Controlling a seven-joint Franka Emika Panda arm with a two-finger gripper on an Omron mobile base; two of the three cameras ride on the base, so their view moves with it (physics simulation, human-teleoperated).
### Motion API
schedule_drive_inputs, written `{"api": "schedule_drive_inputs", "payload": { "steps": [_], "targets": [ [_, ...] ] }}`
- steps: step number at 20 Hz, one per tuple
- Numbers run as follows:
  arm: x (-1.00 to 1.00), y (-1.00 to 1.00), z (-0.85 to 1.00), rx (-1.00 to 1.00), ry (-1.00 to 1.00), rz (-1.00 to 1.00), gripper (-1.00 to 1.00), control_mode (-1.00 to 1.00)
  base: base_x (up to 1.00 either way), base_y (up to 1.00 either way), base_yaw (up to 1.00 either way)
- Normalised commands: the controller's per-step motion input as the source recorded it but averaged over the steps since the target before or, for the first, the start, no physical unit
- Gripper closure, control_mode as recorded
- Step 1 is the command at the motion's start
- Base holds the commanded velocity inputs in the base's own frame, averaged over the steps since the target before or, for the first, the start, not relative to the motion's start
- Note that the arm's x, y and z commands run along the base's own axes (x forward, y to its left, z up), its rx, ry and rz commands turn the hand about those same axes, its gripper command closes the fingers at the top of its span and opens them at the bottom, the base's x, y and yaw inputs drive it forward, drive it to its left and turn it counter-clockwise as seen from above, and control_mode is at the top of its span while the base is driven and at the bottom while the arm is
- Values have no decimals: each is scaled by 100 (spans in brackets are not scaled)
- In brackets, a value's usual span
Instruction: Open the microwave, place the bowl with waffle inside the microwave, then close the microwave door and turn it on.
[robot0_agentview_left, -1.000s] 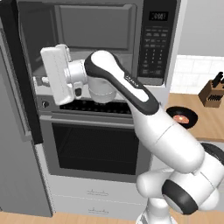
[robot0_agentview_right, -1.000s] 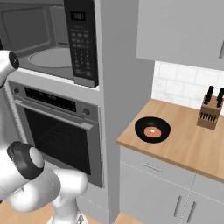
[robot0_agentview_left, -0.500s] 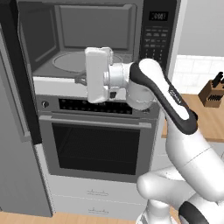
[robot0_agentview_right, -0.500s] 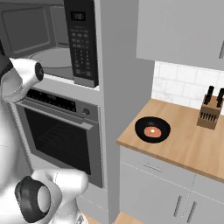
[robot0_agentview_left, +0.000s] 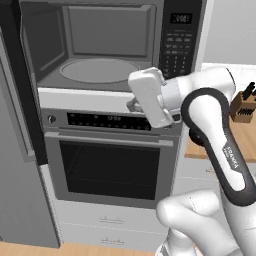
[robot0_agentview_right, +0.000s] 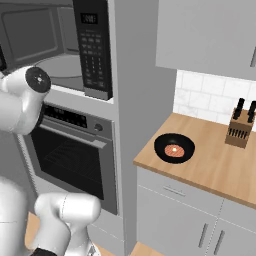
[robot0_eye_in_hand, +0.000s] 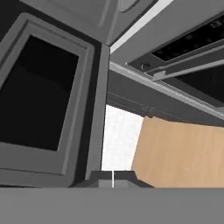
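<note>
Everything is being rendered sharply under even, diffuse light; soft shading is being cast inside the microwave (robot0_agentview_left: 100, 50).

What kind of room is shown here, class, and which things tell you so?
A kitchen, rendered rather than real. A built-in microwave stands open above a steel oven, and beside them a wooden counter holds a knife block and the bowl with waffle.

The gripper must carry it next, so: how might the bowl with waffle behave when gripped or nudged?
The bowl with waffle looks rigid, low and wide on the wooden counter, so it probably won't tip. Its smooth black rim may be slippery for narrow fingers. The loose waffle piece could shift if the bowl is tilted.
</note>
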Motion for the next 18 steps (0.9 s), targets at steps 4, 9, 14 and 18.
{"api": "schedule_drive_inputs", "payload": {
  "steps": [4, 9, 14, 18],
  "targets": [
    [-17, -98, -17, -54, 8, -39, 100, -100, 0, 0, 0],
    [-14, -100, -52, -23, 6, -39, 100, -100, 0, 0, 0],
    [-36, -100, -67, -1, 1, -34, 100, -100, 0, 0, 0],
    [-19, -100, -64, 0, 0, -28, 100, -100, 0, 0, 0]
  ]
}}
